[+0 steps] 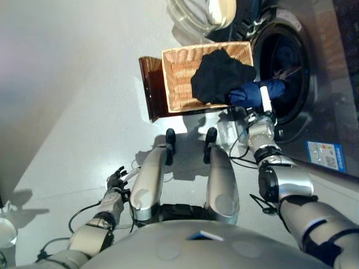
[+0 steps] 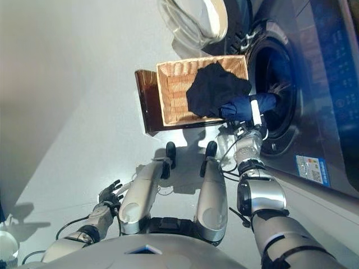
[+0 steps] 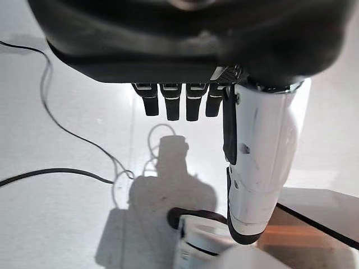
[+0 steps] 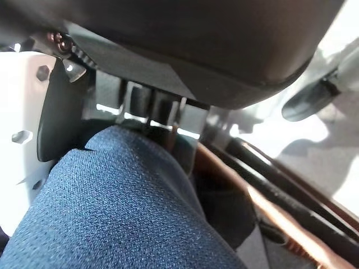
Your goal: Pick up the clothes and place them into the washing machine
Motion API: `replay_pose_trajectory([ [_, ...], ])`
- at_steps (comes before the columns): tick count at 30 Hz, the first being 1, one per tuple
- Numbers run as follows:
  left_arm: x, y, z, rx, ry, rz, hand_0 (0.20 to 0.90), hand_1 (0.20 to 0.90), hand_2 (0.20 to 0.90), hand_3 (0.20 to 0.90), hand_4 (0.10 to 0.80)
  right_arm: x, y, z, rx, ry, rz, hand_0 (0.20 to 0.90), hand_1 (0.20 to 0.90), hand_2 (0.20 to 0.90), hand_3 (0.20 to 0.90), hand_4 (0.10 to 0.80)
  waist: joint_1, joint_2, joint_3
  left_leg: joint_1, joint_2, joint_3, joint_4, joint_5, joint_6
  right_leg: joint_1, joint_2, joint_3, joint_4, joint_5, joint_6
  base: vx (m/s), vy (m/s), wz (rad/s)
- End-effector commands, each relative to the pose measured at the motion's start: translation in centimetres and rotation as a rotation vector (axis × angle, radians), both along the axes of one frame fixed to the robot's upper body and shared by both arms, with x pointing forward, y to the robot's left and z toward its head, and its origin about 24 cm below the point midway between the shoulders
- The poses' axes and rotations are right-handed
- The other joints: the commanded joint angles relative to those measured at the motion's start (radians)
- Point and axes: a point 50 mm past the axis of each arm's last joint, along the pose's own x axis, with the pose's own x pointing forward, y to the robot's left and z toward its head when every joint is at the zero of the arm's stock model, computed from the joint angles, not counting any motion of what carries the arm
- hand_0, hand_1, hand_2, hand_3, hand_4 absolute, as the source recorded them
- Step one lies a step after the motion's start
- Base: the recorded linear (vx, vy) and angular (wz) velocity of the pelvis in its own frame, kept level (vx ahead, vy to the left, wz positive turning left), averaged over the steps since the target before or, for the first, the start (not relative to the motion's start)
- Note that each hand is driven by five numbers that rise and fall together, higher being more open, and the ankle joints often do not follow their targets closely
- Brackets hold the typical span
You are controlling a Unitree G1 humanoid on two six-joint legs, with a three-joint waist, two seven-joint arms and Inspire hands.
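Two garments in sight: we see the right robot hand (image 4: 73, 106) curled round a navy blue cloth bundle (image 1: 255, 92), held at the dark round opening of the front-loading washing machine (image 1: 291, 73). A black crumpled garment (image 1: 219, 75) lies draped over the rectangular woven wicker basket (image 1: 179, 78), which sits on a brown board w/ the machine just beside. Left robot hand (image 3: 179, 101) hangs low over the pale floor (image 1: 73, 84), fingers loosely straight, holding nothing.

Bright hard light on the pale floor (image 1: 84, 84), crisp dark shadows cast by the robot, glare on the washing machine (image 2: 331, 67) front, drum interior dim, blue cloth (image 4: 112, 207) close and soft in the right wrist view.
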Motion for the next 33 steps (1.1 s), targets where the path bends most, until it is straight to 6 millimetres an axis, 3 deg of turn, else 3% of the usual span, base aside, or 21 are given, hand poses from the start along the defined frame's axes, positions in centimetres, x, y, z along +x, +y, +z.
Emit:
replay_pose_trajectory([
  [1,-3.1,0.0,-0.8,0.014,0.068,-0.015,0.900,0.900,0.900,0.900,0.800,1.7,-2.6,4.6,-0.077,-0.160,-0.078,0.200,0.200,0.200,0.200,0.300,0.014,0.006,-0.051,-0.062,0.019,-0.029,0.085,-0.039,-0.090,0.008,-0.019,0.016,0.053,-0.044,-0.006,-0.026,-0.001,0.06],
  [4,-3.3,0.0,-0.8,0.017,0.068,-0.020,0.900,0.900,0.900,0.900,0.800,2.2,-3.8,6.3,-0.049,-0.217,-0.153,0.200,0.200,0.200,0.200,0.300,0.017,0.019,-0.051,-0.092,0.018,-0.029,0.102,-0.039,-0.090,-0.020,-0.018,0.019,0.077,-0.053,-0.012,-0.036,0.000,0.01],
  [15,-3.6,0.1,-0.8,0.025,0.076,-0.037,0.900,0.900,0.900,0.900,0.800,1.7,-7.2,8.7,0.022,-0.296,-0.344,0.200,0.200,0.200,0.200,0.300,0.018,0.040,-0.068,-0.165,0.021,-0.041,0.211,-0.080,-0.083,-0.097,-0.015,0.027,0.189,-0.103,-0.027,-0.007,-0.004,0.09],
  [17,-3.7,0.2,-0.8,0.029,0.076,-0.039,0.900,0.900,0.900,0.900,0.800,1.5,-8.0,9.4,0.023,-0.316,-0.371,0.200,0.200,0.200,0.200,0.300,0.017,0.042,-0.075,-0.169,0.020,-0.048,0.231,-0.113,-0.086,-0.104,-0.010,0.037,0.213,-0.134,-0.022,0.040,-0.005,-0.17],
  [24,-3.7,0.5,-0.8,0.040,0.074,-0.034,0.900,0.900,0.900,0.900,0.800,0.8,-10.3,11.1,0.023,-0.357,-0.469,0.200,0.200,0.200,0.200,0.300,0.013,0.049,-0.072,-0.188,0.019,-0.034,0.223,-0.091,-0.079,-0.132,-0.013,0.036,0.216,-0.115,-0.027,-0.006,0.007,-0.01],
  [27,-3.9,0.8,-0.7,0.052,0.078,-0.035,0.900,0.900,0.900,0.900,0.800,0.2,-12.2,13.0,0.000,-0.372,-0.529,0.200,0.200,0.200,0.200,0.300,0.016,0.050,-0.087,-0.188,0.012,-0.039,0.219,-0.110,-0.083,-0.138,-0.011,0.045,0.224,-0.134,-0.022,0.028,0.005,0.00],
  [33,-4.3,1.1,-0.8,0.066,0.092,-0.034,0.900,0.900,0.900,0.900,0.800,-0.6,-14.2,15.4,0.012,-0.435,-0.620,0.200,0.200,0.200,0.200,0.300,0.016,0.052,-0.094,-0.220,0.015,-0.035,0.238,-0.093,-0.078,-0.164,-0.016,0.043,0.243,-0.125,-0.032,-0.001,0.007,0.03],
])
